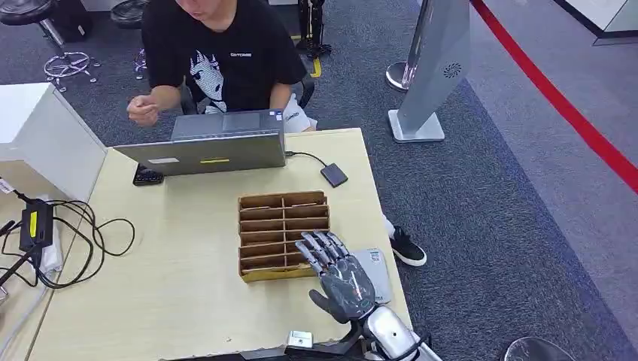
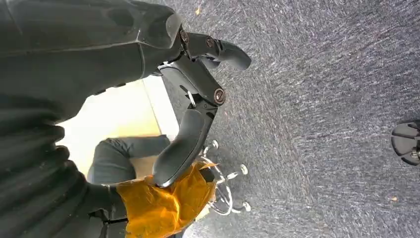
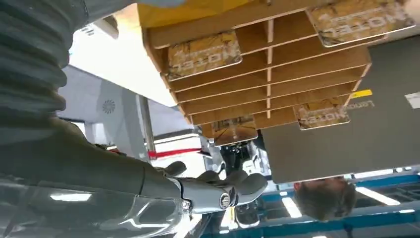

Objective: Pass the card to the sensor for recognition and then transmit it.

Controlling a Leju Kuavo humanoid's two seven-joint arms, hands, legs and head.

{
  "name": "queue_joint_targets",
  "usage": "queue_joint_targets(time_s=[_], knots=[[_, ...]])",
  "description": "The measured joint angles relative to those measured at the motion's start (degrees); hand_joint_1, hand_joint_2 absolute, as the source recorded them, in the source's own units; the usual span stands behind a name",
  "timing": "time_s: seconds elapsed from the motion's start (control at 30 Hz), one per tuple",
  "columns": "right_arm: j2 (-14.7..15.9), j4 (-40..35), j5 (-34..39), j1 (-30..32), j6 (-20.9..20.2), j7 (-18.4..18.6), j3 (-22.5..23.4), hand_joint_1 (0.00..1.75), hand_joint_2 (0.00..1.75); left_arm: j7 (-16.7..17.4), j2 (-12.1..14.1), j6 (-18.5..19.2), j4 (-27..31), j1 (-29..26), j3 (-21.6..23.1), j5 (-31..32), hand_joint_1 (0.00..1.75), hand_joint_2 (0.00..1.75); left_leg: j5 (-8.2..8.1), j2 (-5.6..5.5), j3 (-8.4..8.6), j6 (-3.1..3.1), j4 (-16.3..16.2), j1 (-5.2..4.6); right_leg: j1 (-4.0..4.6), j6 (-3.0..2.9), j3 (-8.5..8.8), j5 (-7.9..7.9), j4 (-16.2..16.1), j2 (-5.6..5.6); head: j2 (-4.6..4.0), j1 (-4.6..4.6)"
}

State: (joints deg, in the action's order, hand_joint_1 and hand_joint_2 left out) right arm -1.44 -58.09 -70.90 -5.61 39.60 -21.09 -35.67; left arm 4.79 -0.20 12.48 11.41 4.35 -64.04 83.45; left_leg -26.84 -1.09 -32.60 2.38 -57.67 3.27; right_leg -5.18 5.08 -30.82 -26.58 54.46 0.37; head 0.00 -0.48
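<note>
A pale wooden table (image 1: 188, 301) is seen from the head view, with a person (image 1: 218, 53) in a black T-shirt seated at its far side behind a grey laptop (image 1: 207, 147). A wooden card rack (image 1: 282, 226) with two columns of slots stands near the table's right edge. In the right wrist view, cards printed "HOTEL" (image 3: 204, 53) are seen standing in several of its slots. A flat grey sensor pad (image 1: 378, 271) lies just beside the rack at the table edge, partly covered by the right hand (image 1: 338, 274). That hand is held above the rack's near right corner, palm down, fingers extended and apart, with nothing grasped. A small black drive (image 1: 334, 175) is cabled to the laptop. The left hand (image 2: 198, 89) is seen over grey carpet, fingers loosely apart, holding nothing.
</note>
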Motion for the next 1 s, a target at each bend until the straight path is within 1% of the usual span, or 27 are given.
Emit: queue_joint_targets(time_s=[0.2, 0.4, 0.63, 0.67, 0.7, 1.0], knots=[[-1.1, 2.6, 1.1, -0.7, 0.0, 0.4, 0.3, 0.0, 1.75, -0.1, 0.0, 0.0, 0.0, 0.1, 0.0, 0.1, 0.0, 1.75, 0.0, 0.0, 0.0, 0.0, 0.0, 0.0, 0.0, 0.0, 0.01, 0.0, 0.0, 0.0, 0.0, 0.02], [-1.7, 5.7, -0.6, -2.1, 0.0, 3.2, 0.3, 0.0, 1.75, -0.1, 0.0, 0.0, 0.0, 0.1, 0.0, 0.3, 0.0, 1.75, 0.0, 0.0, 0.0, 0.0, 0.0, 0.0, 0.0, 0.0, 0.0, 0.0, 0.0, 0.0, 0.0, 0.02], [-2.6, 8.3, -0.5, -3.0, 0.0, 3.3, 0.3, 0.0, 1.75, -0.1, 0.0, 0.1, 0.0, 0.1, 0.0, 0.4, 0.0, 1.75, 0.0, 0.0, 0.0, 0.0, 0.0, 0.0, 0.0, 0.0, 0.0, 0.0, 0.0, 0.0, 0.0, 0.02], [-2.6, 8.4, -0.5, -3.1, 0.0, 3.3, 0.3, 0.16, 1.75, -0.1, 0.0, 0.1, 0.0, 0.1, 0.0, 0.4, 0.0, 1.75, 0.0, 0.0, 0.0, 0.0, 0.0, 0.0, 0.0, 0.0, 0.0, 0.0, 0.0, 0.0, 0.0, 0.02], [-2.6, 8.6, -0.5, -3.1, 0.0, 3.3, 0.3, 0.66, 1.75, -0.1, 0.0, 0.1, 0.0, 0.1, 0.0, 0.4, 0.0, 1.75, 0.0, 0.0, -0.01, 0.0, 0.0, 0.0, 0.0, 0.0, 0.0, 0.0, 0.0, 0.0, 0.0, 0.02], [-2.7, 8.7, 0.0, -3.2, 0.0, 3.2, 0.3, 0.66, 1.75, -0.1, 0.0, 0.1, 0.0, 0.1, 0.0, 0.3, 0.0, 1.75, 0.0, 0.0, 0.0, 0.0, 0.0, 0.0, 0.0, 0.0, 0.0, 0.0, 0.0, 0.0, 0.0, 0.02]])
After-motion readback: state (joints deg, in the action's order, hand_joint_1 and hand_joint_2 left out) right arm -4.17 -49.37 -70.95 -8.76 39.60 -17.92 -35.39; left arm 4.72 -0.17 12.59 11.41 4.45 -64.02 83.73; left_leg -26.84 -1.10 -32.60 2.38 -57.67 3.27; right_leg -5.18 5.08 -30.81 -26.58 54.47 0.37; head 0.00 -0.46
